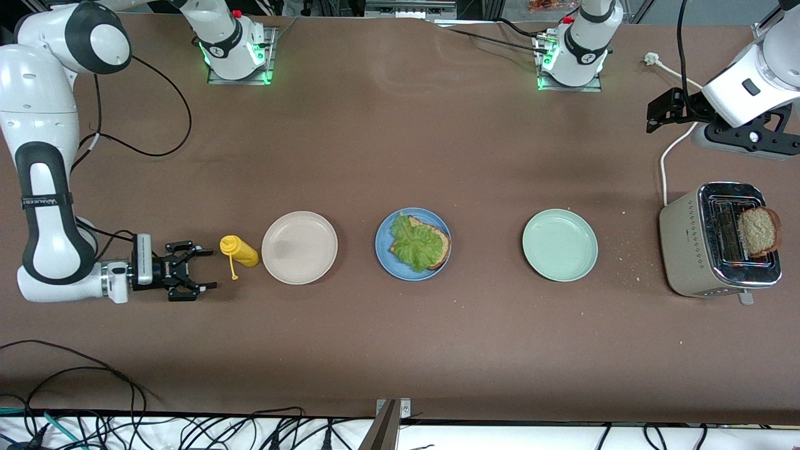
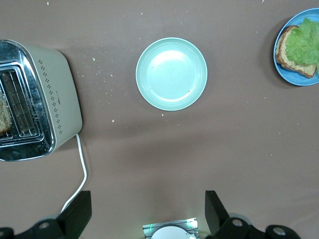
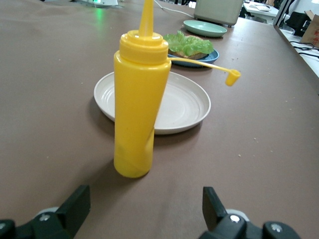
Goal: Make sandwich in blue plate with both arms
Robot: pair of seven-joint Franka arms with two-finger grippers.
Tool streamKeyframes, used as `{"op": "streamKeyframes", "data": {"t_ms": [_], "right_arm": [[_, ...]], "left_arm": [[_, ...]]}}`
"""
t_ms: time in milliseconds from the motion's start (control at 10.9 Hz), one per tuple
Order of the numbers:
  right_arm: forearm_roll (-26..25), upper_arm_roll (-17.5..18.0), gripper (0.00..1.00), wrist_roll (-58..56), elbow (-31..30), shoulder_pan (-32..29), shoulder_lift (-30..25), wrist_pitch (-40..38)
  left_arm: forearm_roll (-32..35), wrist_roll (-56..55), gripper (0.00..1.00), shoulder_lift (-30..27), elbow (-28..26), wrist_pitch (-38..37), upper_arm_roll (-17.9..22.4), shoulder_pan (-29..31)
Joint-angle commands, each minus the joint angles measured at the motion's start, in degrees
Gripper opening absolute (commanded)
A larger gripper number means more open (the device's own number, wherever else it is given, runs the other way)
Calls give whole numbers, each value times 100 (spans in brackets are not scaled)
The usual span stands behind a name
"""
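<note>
The blue plate (image 1: 382, 249) lies mid-table between the other two plates. On it is one brown bread slice (image 1: 442, 241) with a ruffled lettuce leaf (image 1: 415, 242) on top. A second bread slice (image 1: 758, 231) stands up out of the toaster (image 1: 690, 250) at the left arm's end. My right gripper (image 1: 201, 272) is open, low and level, a short gap from a yellow squeeze bottle (image 3: 139, 99), with nothing between its fingers. My left gripper (image 1: 753, 139) hangs open and empty high over the table by the toaster. Its wrist view shows the lettuce (image 2: 306, 42) and the blue plate (image 2: 288, 75).
The yellow bottle (image 1: 239, 250) stands upright beside a beige plate (image 1: 299, 247), its cap dangling on a tether. A pale green plate (image 1: 560, 245) lies between the blue plate and the toaster. A white toaster cord (image 1: 665, 169) and a black cable (image 1: 156, 153) lie on the table.
</note>
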Motion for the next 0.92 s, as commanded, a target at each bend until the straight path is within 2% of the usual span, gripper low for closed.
{"op": "streamKeyframes", "data": {"t_ms": [0, 184, 460, 644, 828], "right_arm": [[-211, -79, 100, 26, 110, -16, -90, -110], [-457, -141, 100, 26, 346, -25, -134, -319], [-606, -440, 100, 217, 348, -7, -616, -329], [-826, -502, 100, 525, 103, 1, -1029, -260], [-844, -791, 100, 754, -135, 124, -1398, -250]], "left_arm": [[128, -14, 100, -38, 32, -71, -20, -2], [128, -5, 100, -38, 23, -71, -20, 7], [128, -14, 100, -38, 23, -71, -20, 7], [128, -5, 100, -38, 32, -71, -20, 7], [128, -5, 100, -38, 23, -71, -20, 7]]}}
